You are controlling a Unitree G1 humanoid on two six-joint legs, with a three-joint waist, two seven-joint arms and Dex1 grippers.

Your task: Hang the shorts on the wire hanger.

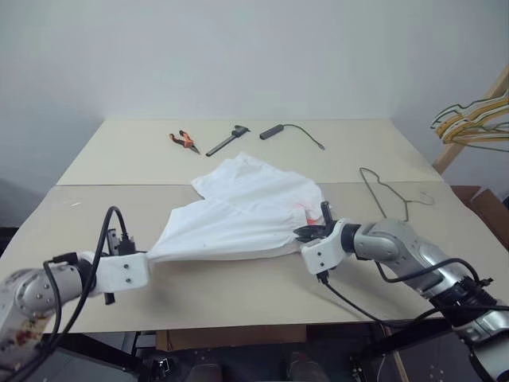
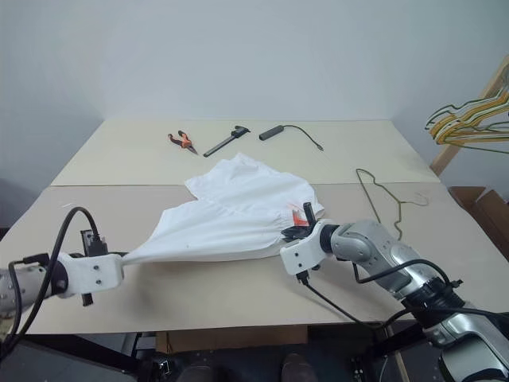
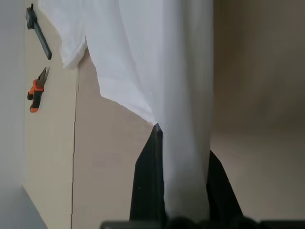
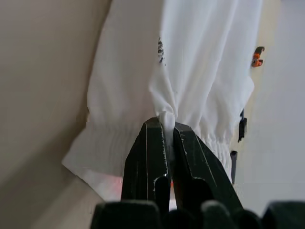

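Note:
The white shorts [image 1: 238,211] lie stretched across the middle of the beige table, pulled taut between both arms. My left gripper [image 1: 149,256] is shut on the shorts' left end, with the fabric drawn to a point between its black fingers [image 3: 147,176]. My right gripper [image 1: 312,231] is shut on the gathered waistband [image 4: 200,129] at the right end. The thin dark wire hanger [image 1: 387,193] lies flat on the table to the right of the shorts, beyond my right arm, apart from both grippers.
At the far side of the table [image 1: 103,199] lie orange-handled pliers [image 1: 184,141], a black tool [image 1: 228,140] and a black cable with a cylindrical plug [image 1: 274,130]. A bunch of yellow and tan hangers [image 1: 475,119] hangs on a wooden frame at the right.

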